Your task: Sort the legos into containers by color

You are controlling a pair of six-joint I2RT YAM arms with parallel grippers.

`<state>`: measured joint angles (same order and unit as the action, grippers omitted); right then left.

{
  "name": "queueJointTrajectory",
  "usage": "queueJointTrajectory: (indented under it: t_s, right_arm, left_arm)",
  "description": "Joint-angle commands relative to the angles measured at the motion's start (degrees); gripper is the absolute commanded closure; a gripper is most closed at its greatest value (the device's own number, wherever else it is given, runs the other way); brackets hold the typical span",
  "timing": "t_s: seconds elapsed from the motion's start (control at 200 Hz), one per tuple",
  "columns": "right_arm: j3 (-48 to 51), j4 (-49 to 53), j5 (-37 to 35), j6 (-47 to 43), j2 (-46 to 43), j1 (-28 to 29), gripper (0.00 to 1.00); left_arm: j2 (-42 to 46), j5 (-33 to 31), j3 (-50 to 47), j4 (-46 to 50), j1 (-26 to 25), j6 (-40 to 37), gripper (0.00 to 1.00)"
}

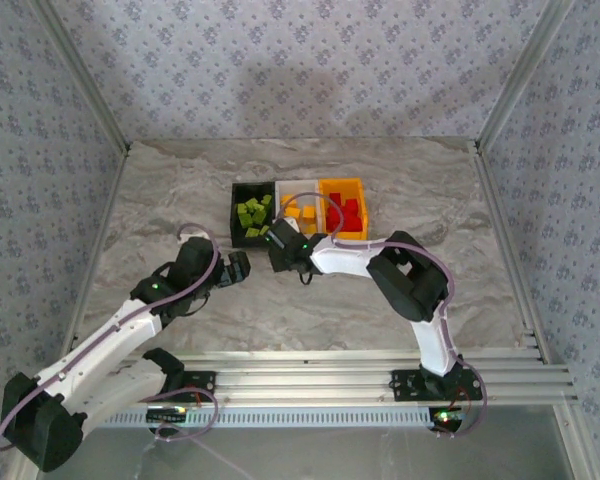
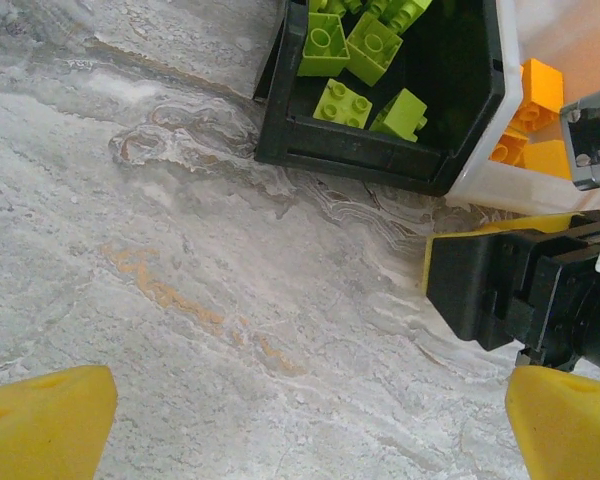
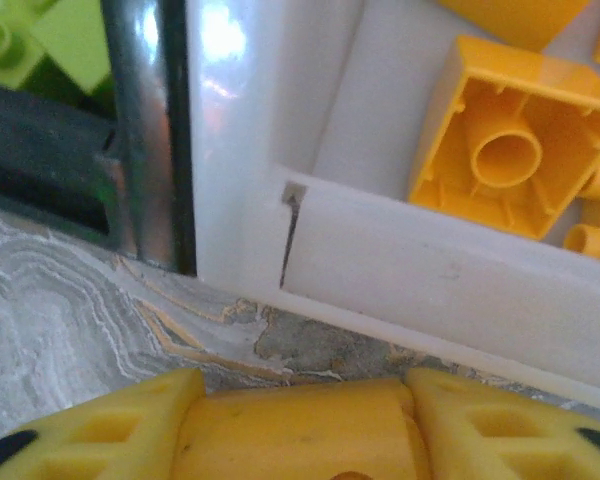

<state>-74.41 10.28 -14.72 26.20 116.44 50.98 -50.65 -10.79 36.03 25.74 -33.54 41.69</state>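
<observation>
Jaws of the right gripper (image 3: 300, 395) seem clamped on a yellow lego (image 3: 302, 440) just beside the white bin (image 3: 430, 275); the left gripper (image 2: 310, 425) gapes empty. Next: lift over the wall, release.

walls (image 1: 300, 60): blue-gray paper with little flowers, on three sides | table (image 1: 180, 190): gray stone-look top with wavy lines | metal rails (image 1: 310, 375): along near edge | light: soft, dim shadow on back wall

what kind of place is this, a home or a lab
Most likely a robot lab test cell, not a home: two arms bolted to aluminium rails, a marble-look table boxed in by patterned wall panels on metal posts, and sorting bins of legos.
</observation>
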Motion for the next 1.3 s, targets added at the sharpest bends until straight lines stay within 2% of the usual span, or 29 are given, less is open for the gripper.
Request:
queueJointTrajectory:
  t_s: [0.0, 0.1, 0.225, 0.36, 0.53, 0.78, 0.855, 0.959, 1.024, 1.169, 1.294]
  right_arm:
    - [1.7, 0.4, 1.6, 0.4, -2.3, 1.5, 0.57]
    - [4.3, -1.3, 2.7, 1.0, -7.1, 2.4, 0.62]
    - [7.8, -1.8, 2.6, 1.5, -14.6, 2.8, 0.63]
    - [6.6, 0.9, -0.2, 0.6, -19.6, 1.2, 0.63]
    - [-1.2, 5.4, 0.3, 1.0, -16.0, -4.1, 0.63]
    - [-12.0, 9.7, 0.4, 0.2, -6.2, -8.8, 0.61]
    - [-14.6, 10.3, 0.6, -0.2, -3.9, -9.4, 0.56]
    - [-16.7, 9.6, 0.7, -0.7, -2.7, -9.9, 0.38]
    - [-16.9, 8.4, 0.5, -1.4, -3.6, -9.9, 0.31]
    - [-14.5, 5.4, -1.0, -2.7, -8.9, -9.6, 0.24]
    - [-5.4, 0.0, -1.4, -2.0, -17.7, -9.3, 0.21]
  left_arm:
    - [1.0, -1.1, -0.3, 1.0, 0.5, 0.6, 0.0]
    - [0.9, -1.4, -0.9, 0.9, 0.5, 0.6, 0.0]
    - [1.2, -1.5, -2.1, 0.8, 0.6, 0.8, 0.0]
    - [1.6, -1.0, -3.3, 0.6, 0.6, 0.9, 0.0]
    - [2.6, -0.8, -3.9, 0.7, 0.6, 0.9, 0.0]
    - [3.8, -1.0, -4.1, 0.8, 0.9, 0.8, 0.0]
    - [3.9, -1.0, -4.0, 0.8, 1.0, 0.7, 0.0]
    - [3.9, -1.2, -3.6, 1.0, 1.1, 0.3, 0.0]
    - [3.9, -1.3, -3.3, 1.1, 1.2, 0.1, 0.0]
    - [4.2, -1.8, -2.6, 0.9, 1.1, -0.5, 0.0]
    - [4.3, -2.1, -1.9, 0.3, 1.1, -1.4, 0.0]
